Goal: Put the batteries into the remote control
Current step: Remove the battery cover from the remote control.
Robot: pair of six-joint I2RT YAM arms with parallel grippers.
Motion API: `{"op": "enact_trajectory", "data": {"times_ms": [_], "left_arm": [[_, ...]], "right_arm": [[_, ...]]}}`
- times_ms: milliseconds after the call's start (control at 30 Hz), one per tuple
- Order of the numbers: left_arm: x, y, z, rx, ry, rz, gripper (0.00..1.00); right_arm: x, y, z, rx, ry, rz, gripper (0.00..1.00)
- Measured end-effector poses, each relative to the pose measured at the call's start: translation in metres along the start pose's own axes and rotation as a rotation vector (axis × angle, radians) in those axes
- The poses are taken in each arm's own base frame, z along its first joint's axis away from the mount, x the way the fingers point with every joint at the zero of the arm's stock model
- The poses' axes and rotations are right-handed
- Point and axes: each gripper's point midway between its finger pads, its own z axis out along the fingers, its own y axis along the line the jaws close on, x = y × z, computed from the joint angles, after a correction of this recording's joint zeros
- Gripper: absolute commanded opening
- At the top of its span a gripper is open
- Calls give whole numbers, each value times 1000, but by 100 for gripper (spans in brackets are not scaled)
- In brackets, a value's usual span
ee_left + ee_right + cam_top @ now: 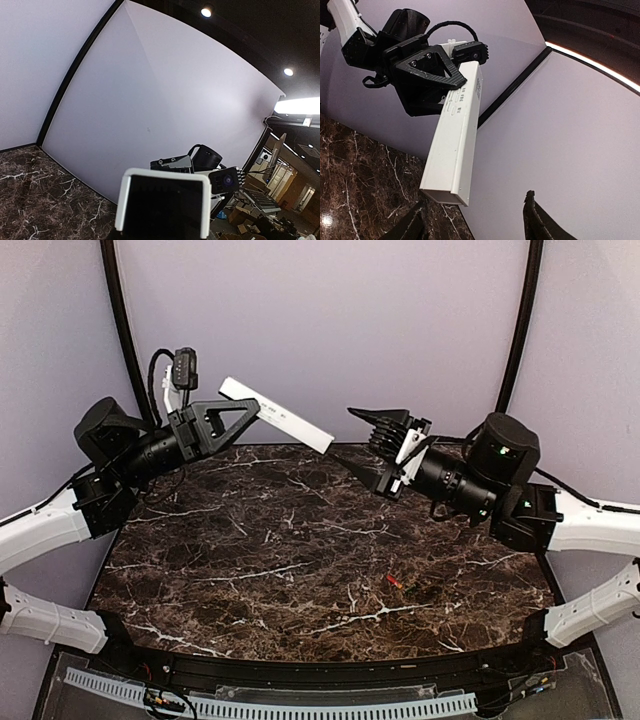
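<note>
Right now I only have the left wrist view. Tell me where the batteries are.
Observer: The red battery and the dark battery lie side by side on the table, right of centre, in neither gripper.
Operator: Report the right gripper.
Observer: The right gripper is open and empty, raised above the table, facing the remote.
Operator: Confirm my grip.
Observer: The left gripper is shut on the remote control near one end; the rest points toward the right arm.

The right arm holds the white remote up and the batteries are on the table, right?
No, the left gripper holds the remote up; the right gripper is open and empty. The top view shows it. The batteries are on the table.
</note>
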Motion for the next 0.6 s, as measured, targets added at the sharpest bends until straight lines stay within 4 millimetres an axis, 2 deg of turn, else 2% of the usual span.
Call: {"op": "enact_trajectory", "data": {"times_ms": [67,167,233,300,367,500,600], "left_arm": [[0,0,0,-1,1,0,0],[1,0,0,-1,3,0,0],[1,0,0,-1,4,0,0],[1,0,0,-1,4,0,0],[1,1,0,-1,5,-1,0],[2,2,1,-3,7,-4,0],[3,3,1,-3,12,-11,0]], "right_arm": [[3,1,0,-3,15,-1,44],[10,7,1,-25,42,-21,43],[15,12,3,-41,55,-28,50],[16,15,5,-53,60,-36,62],[16,17,7,-67,58,-46,64],[9,20,12,-95,27,-61,61],[7,25,18,-108,5,-65,55]]}}
